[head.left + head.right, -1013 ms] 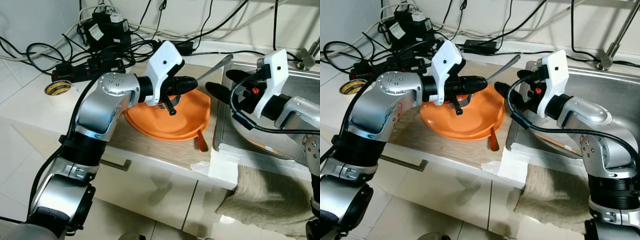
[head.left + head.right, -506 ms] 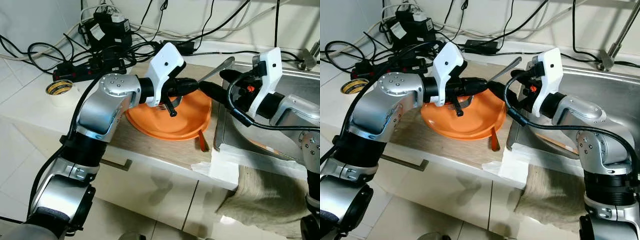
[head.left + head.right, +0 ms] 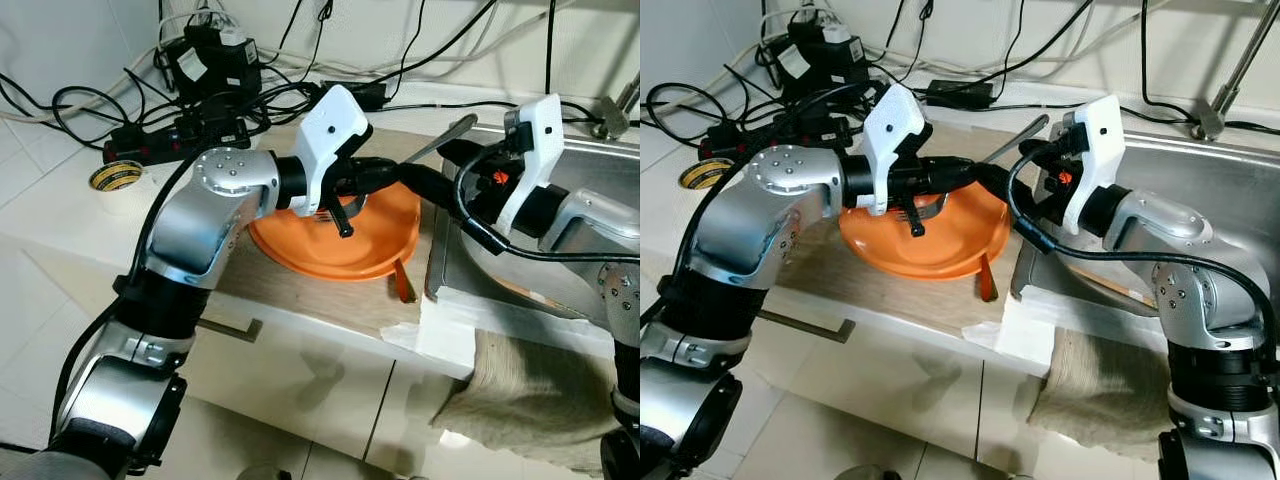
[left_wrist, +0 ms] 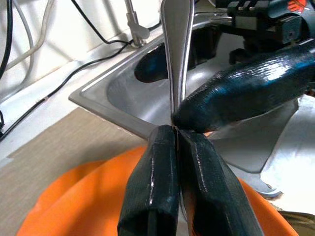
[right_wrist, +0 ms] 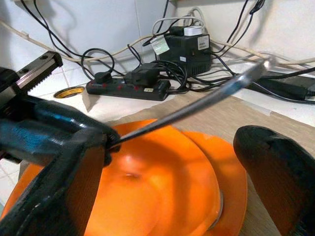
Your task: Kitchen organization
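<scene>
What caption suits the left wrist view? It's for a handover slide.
Left gripper shut on a metal utensil handle above the orange plate, one right finger touching it, sink behind.

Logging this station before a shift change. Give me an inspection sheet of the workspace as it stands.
Surface: wooden counter, sink at its right.
Job's things: utensil over orange plates.
Clutter: tape roll; cloth over the counter edge.
End effectors: left end effector shut on the utensil; right end effector open, one finger touching it.
Cables: power strip and tangled cords at the back.
Surroundings: tiled wall, faucet.
</scene>
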{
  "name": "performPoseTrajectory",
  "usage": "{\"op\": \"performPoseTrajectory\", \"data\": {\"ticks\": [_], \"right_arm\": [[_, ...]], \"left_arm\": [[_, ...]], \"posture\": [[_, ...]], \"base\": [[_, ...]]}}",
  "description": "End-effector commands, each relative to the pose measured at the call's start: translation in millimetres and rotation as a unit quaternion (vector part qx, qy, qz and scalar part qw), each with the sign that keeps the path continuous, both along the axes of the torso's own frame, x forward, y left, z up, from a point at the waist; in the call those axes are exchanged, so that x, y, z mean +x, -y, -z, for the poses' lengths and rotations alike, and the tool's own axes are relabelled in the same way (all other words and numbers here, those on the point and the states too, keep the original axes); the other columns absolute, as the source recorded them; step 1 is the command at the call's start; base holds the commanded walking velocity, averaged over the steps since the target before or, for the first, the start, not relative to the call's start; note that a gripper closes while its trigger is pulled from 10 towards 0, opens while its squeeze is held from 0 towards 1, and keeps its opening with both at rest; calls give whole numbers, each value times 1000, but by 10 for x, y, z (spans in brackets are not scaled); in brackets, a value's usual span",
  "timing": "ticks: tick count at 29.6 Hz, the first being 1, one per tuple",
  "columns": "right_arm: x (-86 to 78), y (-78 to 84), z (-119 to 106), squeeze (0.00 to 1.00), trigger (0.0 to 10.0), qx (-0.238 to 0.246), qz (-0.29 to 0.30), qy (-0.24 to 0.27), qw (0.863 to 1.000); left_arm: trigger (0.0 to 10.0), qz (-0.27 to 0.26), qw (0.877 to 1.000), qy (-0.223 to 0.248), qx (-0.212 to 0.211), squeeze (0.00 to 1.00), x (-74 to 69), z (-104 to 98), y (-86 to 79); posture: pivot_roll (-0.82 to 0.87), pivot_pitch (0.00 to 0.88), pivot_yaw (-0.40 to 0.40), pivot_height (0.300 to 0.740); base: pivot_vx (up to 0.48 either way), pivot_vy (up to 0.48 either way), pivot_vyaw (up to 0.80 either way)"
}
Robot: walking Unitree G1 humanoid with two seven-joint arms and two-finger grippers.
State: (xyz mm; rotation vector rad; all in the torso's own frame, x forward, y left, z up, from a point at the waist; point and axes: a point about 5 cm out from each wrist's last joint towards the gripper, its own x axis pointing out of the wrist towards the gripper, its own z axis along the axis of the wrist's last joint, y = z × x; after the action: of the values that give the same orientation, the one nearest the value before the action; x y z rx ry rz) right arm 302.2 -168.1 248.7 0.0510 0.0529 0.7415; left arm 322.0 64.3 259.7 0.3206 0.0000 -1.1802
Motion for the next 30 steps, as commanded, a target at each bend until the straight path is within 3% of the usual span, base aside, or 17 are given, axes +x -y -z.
{"op": "performPoseTrajectory", "data": {"ticks": [1,9,23,24,25,26,27,30], "right_arm": [[39,-2,-46,0,10000,-1,12,8,1000],[38,-45,-61,0,10000,12,3,6,1000],[67,-61,-35,0,10000,12,13,5,1000],[68,-68,-25,0,7412,11,12,3,1000],[67,-73,-21,0,3373,11,12,3,1000],[66,-76,-17,0,3373,11,11,2,1000],[65,-78,-15,0,0,11,11,2,1000],[62,-84,1,0,0,9,9,-2,1000]], "left_arm": [[0,47,999,14,-4,0,-107,-82,92],[0,51,999,4,5,0,-122,-6,90],[0,76,997,6,-5,0,-203,-43,137],[0,76,997,6,-6,0,-206,-45,137],[0,76,997,7,-8,0,-205,-51,137],[0,75,997,7,-9,0,-204,-56,137],[0,75,997,8,-11,0,-202,-65,137],[0,68,997,12,-22,0,-183,-103,138]], "posture": [[-32,0,66,740],[-32,0,64,740],[-35,0,66,740],[-35,0,66,740],[-35,0,66,740],[-35,0,66,740],[-34,0,64,740],[-33,0,63,740]], "base": [[0,0,0],[0,0,0],[0,0,0],[0,0,0],[0,0,0],[0,0,0],[0,0,0],[0,0,0]]}}
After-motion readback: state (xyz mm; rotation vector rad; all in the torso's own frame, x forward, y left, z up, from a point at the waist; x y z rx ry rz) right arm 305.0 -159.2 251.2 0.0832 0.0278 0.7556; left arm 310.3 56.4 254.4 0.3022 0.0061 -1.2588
